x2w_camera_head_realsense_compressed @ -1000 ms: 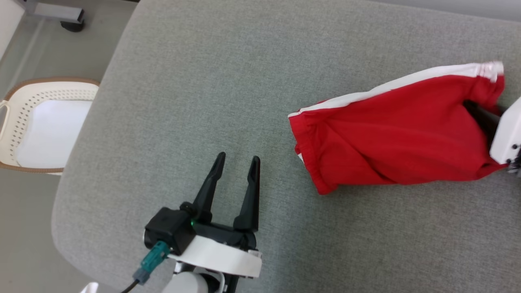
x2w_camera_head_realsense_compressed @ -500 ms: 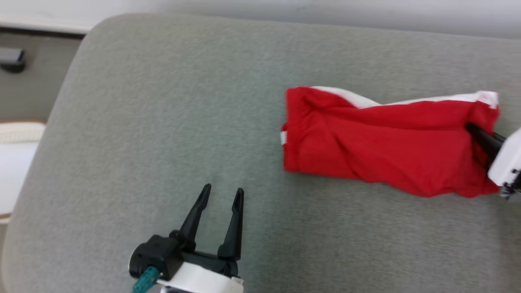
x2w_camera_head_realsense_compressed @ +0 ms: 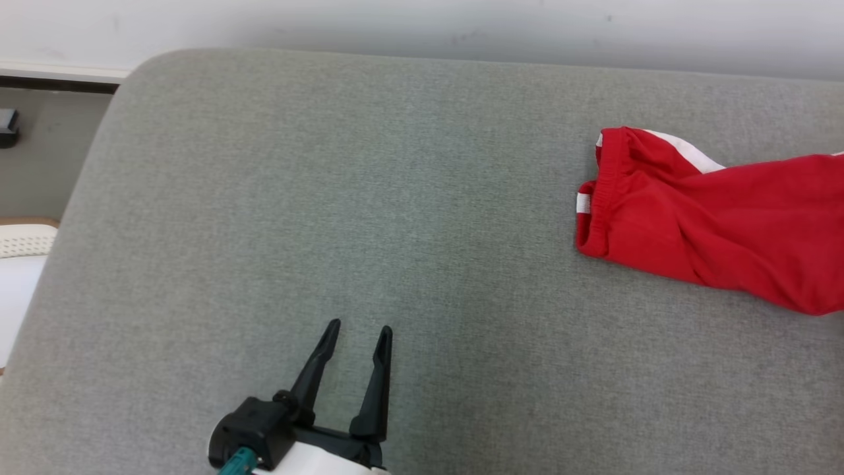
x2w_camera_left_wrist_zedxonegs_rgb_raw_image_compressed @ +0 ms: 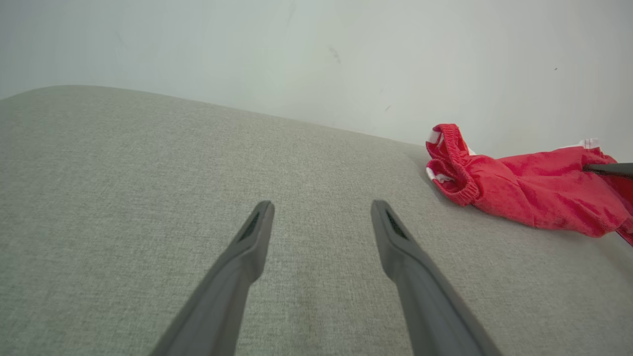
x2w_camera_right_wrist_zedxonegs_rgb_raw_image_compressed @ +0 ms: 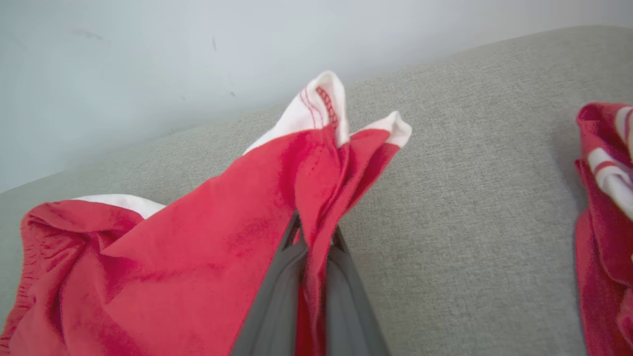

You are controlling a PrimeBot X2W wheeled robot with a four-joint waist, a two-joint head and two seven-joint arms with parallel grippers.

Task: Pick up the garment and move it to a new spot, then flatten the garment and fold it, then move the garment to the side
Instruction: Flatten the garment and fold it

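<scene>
The garment [x2w_camera_head_realsense_compressed: 719, 224] is a pair of red shorts with white side stripes, lying on the grey padded surface [x2w_camera_head_realsense_compressed: 395, 198] at the right and running off the head view's right edge. In the right wrist view my right gripper [x2w_camera_right_wrist_zedxonegs_rgb_raw_image_compressed: 315, 232] is shut on a bunched fold of the garment [x2w_camera_right_wrist_zedxonegs_rgb_raw_image_compressed: 198, 247] near its white-trimmed hem, which is lifted off the surface. My left gripper [x2w_camera_head_realsense_compressed: 359, 328] stands open near the front, well left of the garment, with nothing between its fingers. From the left wrist, the garment [x2w_camera_left_wrist_zedxonegs_rgb_raw_image_compressed: 519, 188] lies to the right of the left gripper [x2w_camera_left_wrist_zedxonegs_rgb_raw_image_compressed: 321, 205].
A second red cloth with white stripes [x2w_camera_right_wrist_zedxonegs_rgb_raw_image_compressed: 603, 198] lies at the right edge of the right wrist view. A white basket [x2w_camera_head_realsense_compressed: 20, 251] stands on the floor beyond the surface's left edge. A pale wall [x2w_camera_head_realsense_compressed: 422, 26] runs along the far side.
My right gripper has shut on the garment's end and drawn it to the right, out past the picture's edge. The head camera has tilted up. The left gripper has stayed open and moved a little.
</scene>
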